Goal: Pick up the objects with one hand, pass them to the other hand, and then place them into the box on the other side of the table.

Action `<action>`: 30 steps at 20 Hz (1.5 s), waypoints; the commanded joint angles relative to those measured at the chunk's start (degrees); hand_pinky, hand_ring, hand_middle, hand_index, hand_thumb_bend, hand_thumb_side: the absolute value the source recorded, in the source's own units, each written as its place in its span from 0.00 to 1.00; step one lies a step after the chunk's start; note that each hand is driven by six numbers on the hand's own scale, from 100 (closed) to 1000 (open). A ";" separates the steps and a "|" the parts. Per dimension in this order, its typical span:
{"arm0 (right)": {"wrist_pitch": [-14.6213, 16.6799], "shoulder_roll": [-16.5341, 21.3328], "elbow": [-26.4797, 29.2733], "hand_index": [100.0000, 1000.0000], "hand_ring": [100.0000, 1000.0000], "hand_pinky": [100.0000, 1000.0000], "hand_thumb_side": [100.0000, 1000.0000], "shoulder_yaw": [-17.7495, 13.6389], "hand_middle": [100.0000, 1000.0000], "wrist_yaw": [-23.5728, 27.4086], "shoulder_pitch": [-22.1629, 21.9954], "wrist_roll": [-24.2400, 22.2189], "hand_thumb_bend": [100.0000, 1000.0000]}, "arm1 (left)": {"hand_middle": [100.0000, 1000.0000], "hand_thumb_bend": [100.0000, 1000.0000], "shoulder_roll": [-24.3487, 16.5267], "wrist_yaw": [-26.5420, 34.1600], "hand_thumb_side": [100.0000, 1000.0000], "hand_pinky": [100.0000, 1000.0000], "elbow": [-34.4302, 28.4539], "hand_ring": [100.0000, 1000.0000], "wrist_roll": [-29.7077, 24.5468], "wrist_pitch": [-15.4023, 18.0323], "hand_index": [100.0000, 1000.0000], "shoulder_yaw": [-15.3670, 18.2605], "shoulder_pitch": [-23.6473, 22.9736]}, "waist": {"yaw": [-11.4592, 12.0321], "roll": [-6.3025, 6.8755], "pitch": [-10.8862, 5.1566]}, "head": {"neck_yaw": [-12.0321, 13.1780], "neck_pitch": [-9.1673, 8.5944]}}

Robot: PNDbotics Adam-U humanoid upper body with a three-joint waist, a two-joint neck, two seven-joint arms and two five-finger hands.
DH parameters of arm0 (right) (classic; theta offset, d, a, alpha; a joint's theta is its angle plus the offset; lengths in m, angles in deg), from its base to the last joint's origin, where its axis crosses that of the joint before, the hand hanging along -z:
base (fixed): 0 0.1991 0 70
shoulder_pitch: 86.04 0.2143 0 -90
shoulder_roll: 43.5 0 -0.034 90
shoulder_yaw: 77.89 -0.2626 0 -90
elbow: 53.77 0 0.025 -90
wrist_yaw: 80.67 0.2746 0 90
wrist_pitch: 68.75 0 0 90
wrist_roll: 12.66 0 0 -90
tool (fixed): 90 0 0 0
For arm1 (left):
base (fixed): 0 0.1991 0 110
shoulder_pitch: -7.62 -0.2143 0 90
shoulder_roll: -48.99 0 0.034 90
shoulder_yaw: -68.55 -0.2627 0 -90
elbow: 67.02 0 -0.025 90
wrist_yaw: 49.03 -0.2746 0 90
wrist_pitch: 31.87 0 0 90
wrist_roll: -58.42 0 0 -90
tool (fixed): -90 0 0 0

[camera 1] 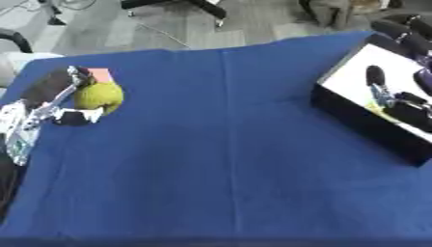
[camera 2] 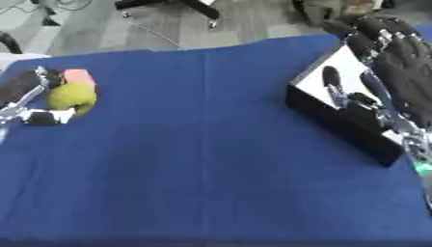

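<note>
A yellow-green ball (camera 1: 100, 95) is held in the air near the left edge of the blue cloth (camera 1: 219, 144), with a small pink object (camera 1: 101, 75) just behind it. My left hand (camera 1: 47, 99) comes in from the left. Its fingers curl over the ball's top and its thumb (camera 1: 83, 116) sits under the ball's near side. The black box (camera 2: 333, 123) with a white inside stands at the right edge. Over it hangs my right hand (camera 2: 397, 62), with straight fingers that hide part of the inside and hold nothing.
Beyond the far table edge lie grey floor, chair legs (camera 1: 207, 9) and cables. A white rounded thing (camera 1: 17, 60) shows at the far left corner. Between the ball and the box there is only blue cloth.
</note>
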 commanded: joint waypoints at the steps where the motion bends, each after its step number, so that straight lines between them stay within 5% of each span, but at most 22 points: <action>1: 2.82 0.00 1.20 0.98 0.80 0.81 0.00 2.74 0.86 3.03 2.67 0.35 0.10 | 0.32 0.00 -0.69 13.29 0.17 0.46 -6.93 0.32 -9.93 0.05 0.46 -2.86 1.37 | 0.19 -0.18 -0.88 | -0.48 -0.15; 8: 6.34 -0.65 1.20 1.00 0.85 0.87 0.00 8.39 0.96 4.23 7.67 -5.24 0.30 | 0.32 0.00 3.68 28.56 0.17 0.47 -12.53 0.32 -26.98 -3.51 0.46 -9.78 6.19 | 0.70 -0.33 -0.76 | -1.81 -0.15; 17: 10.18 -1.26 1.20 1.00 0.86 0.88 0.00 13.05 0.96 3.43 12.07 -10.40 0.35 | 0.32 0.00 9.16 35.47 0.17 0.47 -12.91 0.32 -35.90 -6.23 0.46 -13.95 11.71 | 1.25 -0.33 -0.15 | -2.54 -0.15; 30: 5.93 -2.43 1.20 1.00 0.87 0.87 0.00 14.85 0.96 2.10 12.65 -13.59 0.34 | 0.32 0.00 13.19 43.42 0.17 0.47 -16.57 0.32 -43.73 -10.72 0.46 -17.35 14.20 | 1.52 -0.21 0.08 | -3.58 -0.15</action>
